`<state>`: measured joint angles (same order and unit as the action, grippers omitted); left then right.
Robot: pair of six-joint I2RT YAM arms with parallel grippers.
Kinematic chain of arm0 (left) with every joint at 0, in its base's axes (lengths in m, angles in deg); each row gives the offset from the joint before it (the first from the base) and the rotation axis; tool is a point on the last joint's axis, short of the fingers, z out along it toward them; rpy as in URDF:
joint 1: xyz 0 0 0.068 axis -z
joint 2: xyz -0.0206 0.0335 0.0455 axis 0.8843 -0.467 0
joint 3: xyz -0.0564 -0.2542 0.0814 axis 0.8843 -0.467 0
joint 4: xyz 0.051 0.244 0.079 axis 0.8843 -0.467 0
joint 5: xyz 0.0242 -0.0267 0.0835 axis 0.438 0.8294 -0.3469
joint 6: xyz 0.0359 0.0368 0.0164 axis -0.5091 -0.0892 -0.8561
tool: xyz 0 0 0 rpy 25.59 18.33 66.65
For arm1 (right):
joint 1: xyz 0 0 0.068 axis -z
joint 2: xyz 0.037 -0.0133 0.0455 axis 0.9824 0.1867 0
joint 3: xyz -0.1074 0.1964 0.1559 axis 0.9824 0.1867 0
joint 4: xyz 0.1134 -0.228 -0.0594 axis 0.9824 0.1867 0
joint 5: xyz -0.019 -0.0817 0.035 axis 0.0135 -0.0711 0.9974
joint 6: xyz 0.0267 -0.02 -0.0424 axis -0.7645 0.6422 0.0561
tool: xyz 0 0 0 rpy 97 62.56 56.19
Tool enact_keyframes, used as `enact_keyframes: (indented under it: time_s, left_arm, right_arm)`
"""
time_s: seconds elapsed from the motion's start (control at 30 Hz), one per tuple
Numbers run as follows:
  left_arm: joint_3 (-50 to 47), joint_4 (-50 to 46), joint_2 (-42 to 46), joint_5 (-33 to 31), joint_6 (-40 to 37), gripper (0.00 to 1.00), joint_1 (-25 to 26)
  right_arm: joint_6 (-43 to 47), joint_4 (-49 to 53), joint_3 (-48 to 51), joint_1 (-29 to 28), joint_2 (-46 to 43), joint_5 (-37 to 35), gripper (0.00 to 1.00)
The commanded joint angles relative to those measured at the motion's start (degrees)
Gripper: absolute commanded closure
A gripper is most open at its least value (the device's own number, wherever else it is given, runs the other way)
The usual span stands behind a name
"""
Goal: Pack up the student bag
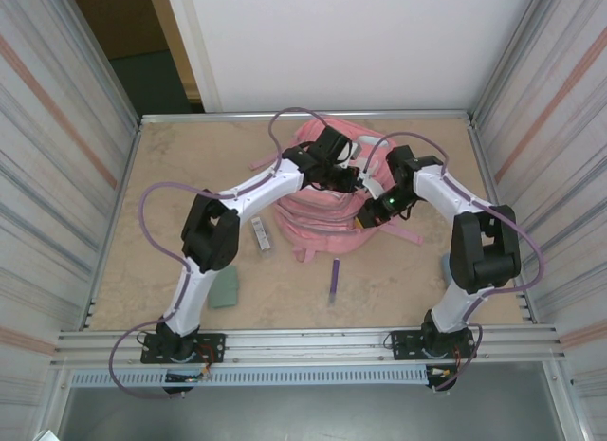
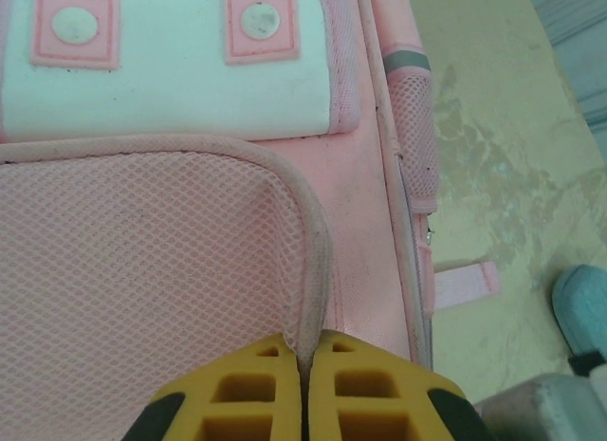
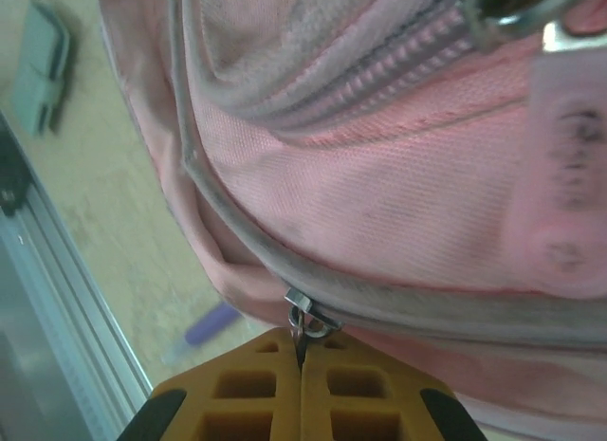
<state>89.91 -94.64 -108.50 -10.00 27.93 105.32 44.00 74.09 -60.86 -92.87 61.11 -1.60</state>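
Note:
The student bag [image 1: 318, 199], a large pink backpack, lies at the back middle of the table. My left gripper [image 1: 349, 181] is over its top. In the left wrist view its yellow fingers [image 2: 360, 384] are shut on the grey trimmed edge of the bag's mesh pocket [image 2: 318, 270], below the white-and-pink patch [image 2: 171, 81]. My right gripper [image 1: 372, 211] is at the bag's right side. In the right wrist view that gripper [image 3: 302, 360] is shut on a small metal zipper pull [image 3: 303, 325] hanging from a grey zip line on the bag [image 3: 398, 194].
A purple pen [image 1: 334, 280] lies in front of the bag. A small clear item [image 1: 261, 234] and a green flat item [image 1: 225, 289] lie to the left. A light blue object [image 1: 446, 267] sits by the right arm. Metal walls enclose the table.

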Motion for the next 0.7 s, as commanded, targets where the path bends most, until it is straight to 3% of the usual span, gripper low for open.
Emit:
enact_keyframes:
  time_s: [0.0,0.17,0.23,0.3,0.33,0.43,0.67]
  left_arm:
    - [3.6,8.2,-2.2,-2.4,4.2,1.0,-0.6]
    - [5.1,10.0,-4.7,-2.0,5.6,1.0,-0.9]
    - [5.1,10.9,-4.8,-0.9,5.7,1.0,-1.2]
    - [5.1,11.0,-4.4,1.4,5.8,0.88,-1.6]
    - [4.9,10.7,-3.9,3.1,6.1,0.78,-1.9]
    - [2.9,8.6,-0.7,5.3,6.3,0.63,-2.2]
    - [-13.8,7.0,12.6,4.6,8.8,0.51,-0.2]
  right_arm:
    - [-18.2,-12.1,4.5,-2.3,-3.5,4.9,0.94]
    - [-40.4,-36.6,17.6,-3.2,-8.9,1.4,0.89]
    - [-45.0,-41.6,22.1,-3.1,-11.6,-0.5,0.87]
    - [-47.5,-41.7,24.1,-3.0,-14.2,-4.0,0.79]
    - [-47.9,-41.0,24.8,-2.8,-15.9,-5.2,0.79]
    - [-47.9,-35.9,25.3,-2.4,-20.3,-9.6,0.75]
    - [-52.5,-25.2,24.5,2.9,-29.8,-26.8,0.53]
